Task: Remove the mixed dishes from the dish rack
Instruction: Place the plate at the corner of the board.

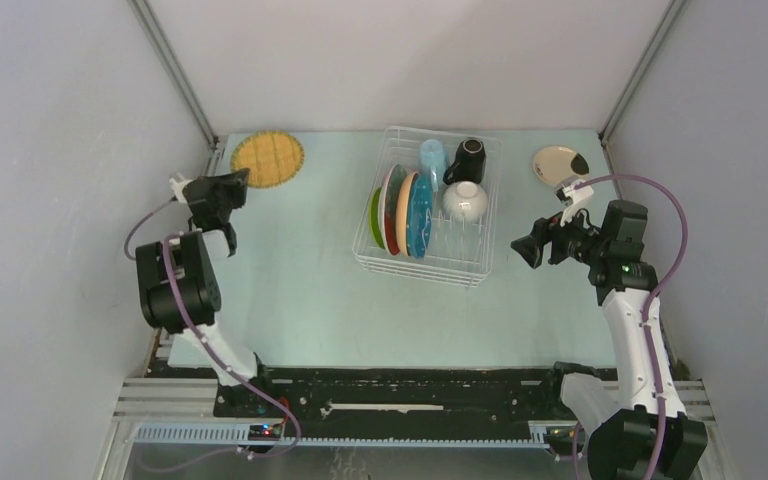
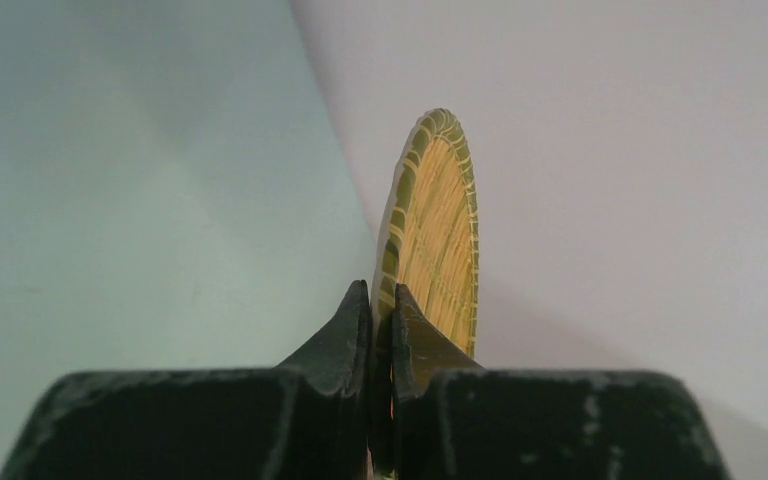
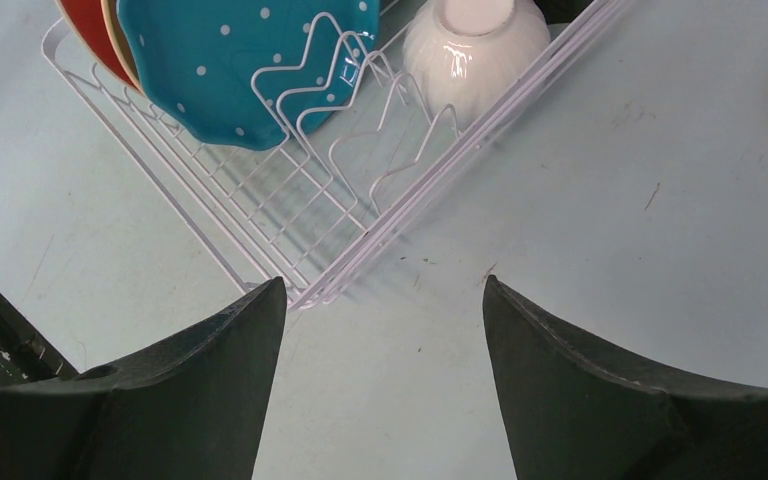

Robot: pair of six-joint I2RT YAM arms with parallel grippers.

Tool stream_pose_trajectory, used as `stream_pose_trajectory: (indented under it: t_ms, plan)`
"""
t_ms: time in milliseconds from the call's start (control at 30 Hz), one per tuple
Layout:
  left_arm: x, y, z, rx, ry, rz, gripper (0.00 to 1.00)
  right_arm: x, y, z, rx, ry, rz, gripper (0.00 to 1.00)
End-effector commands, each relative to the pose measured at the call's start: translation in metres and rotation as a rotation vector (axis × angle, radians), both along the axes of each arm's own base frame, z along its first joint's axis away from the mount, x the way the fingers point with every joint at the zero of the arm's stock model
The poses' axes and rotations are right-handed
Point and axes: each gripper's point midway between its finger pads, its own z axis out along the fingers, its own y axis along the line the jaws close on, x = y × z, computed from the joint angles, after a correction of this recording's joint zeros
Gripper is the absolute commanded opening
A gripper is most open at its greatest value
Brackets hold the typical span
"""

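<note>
Lab robot cell: grey panel wall just outboard of left gripper, aluminium corner framing, pale-blue table, mounting rail.

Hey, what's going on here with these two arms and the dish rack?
The left gripper is shut on the yellow woven plate at the far left of the table. The right gripper hangs open by the dish rack, which holds upright plates, a white bowl, a cup and a black mug.
</note>
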Motion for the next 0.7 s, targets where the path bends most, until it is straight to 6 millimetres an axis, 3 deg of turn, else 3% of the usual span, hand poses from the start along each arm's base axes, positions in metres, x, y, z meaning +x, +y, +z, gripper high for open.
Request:
stream_pose_trajectory:
  t_ms: [0, 433, 667]
  plan:
    - [0.021, 0.028, -0.008, -0.008, -0.045, 0.089, 0.09, 0.001, 0.001, 0.012, -0.003, -0.053, 0.012, 0.80]
    - [0.078, 0.061, -0.062, 0.015, 0.048, 0.145, 0.16, 0.004, -0.003, 0.008, -0.024, -0.049, -0.004, 0.80]
    - [0.097, 0.064, -0.075, 0.030, -0.016, 0.124, 0.20, 0.007, -0.006, 0.003, -0.031, -0.034, -0.013, 0.81]
